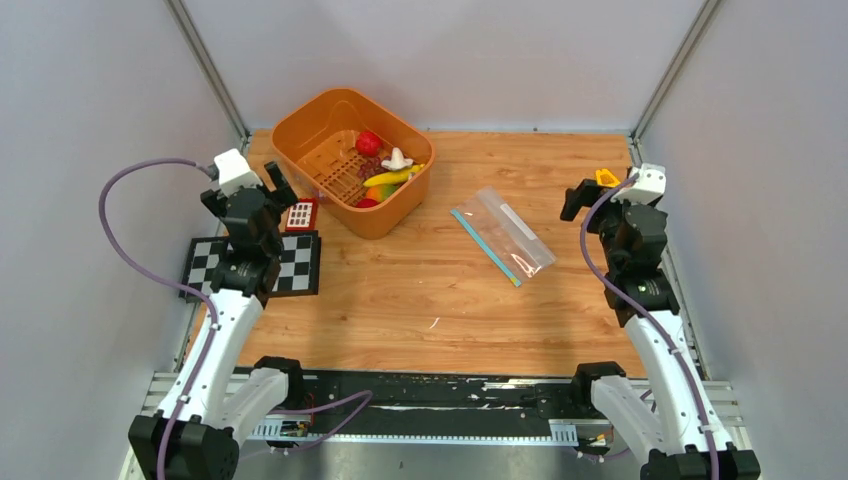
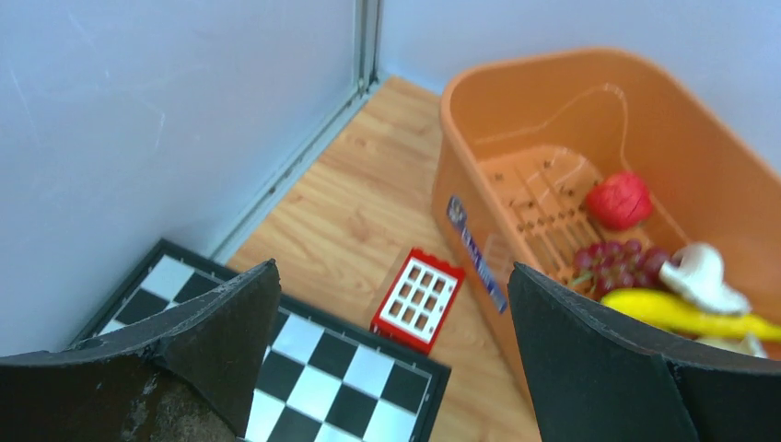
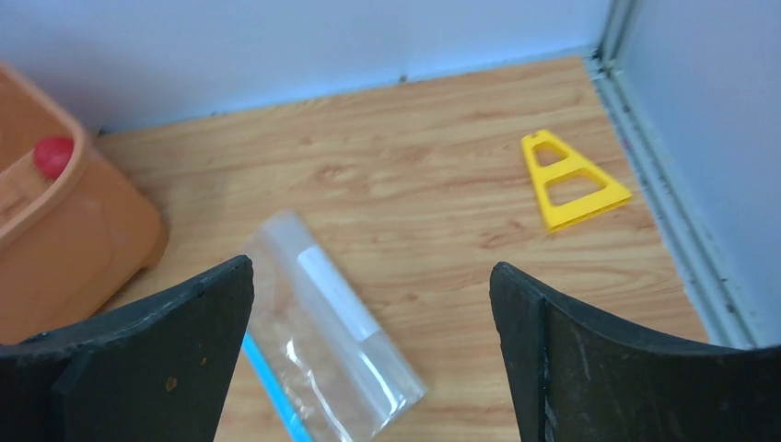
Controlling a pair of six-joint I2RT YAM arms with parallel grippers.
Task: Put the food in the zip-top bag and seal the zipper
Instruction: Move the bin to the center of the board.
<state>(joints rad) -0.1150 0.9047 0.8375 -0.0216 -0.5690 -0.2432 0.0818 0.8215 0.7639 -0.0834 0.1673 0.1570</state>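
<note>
**Status.** I am standing at the opening step, and no food is loaded yet. My left gripper is spread wide and holding nothing. It is hovering at the left of the surface, pointing nearly level toward the back, above the red grid block and the checkerboard plate, near the left wall of the orange basket. My right gripper is likewise spread wide and carrying nothing, hanging at the right side, well apart from the basket.

**Location of task items.** All the food is lying inside the basket: a yellow banana, a red round fruit, a white garlic-like piece and a bunch of dark red grapes. The zip-top bag is lying flat on the surface between the basket and my right gripper. It is set diagonally, with the teal zipper running along its near-left edge. I cannot tell whether the zipper is open or pressed shut. A yellow triangular piece is lying near the right wall and is no part of the job.

**Next move, as I am judging it.**
1. The left gripper is best placed to reach over the basket rim and close on one piece. The banana is lying uppermost.
2. The right gripper needs to pinch the bag at the zipper edge and raise the mouth. Thin film lying flat is offering little to grip.
</note>
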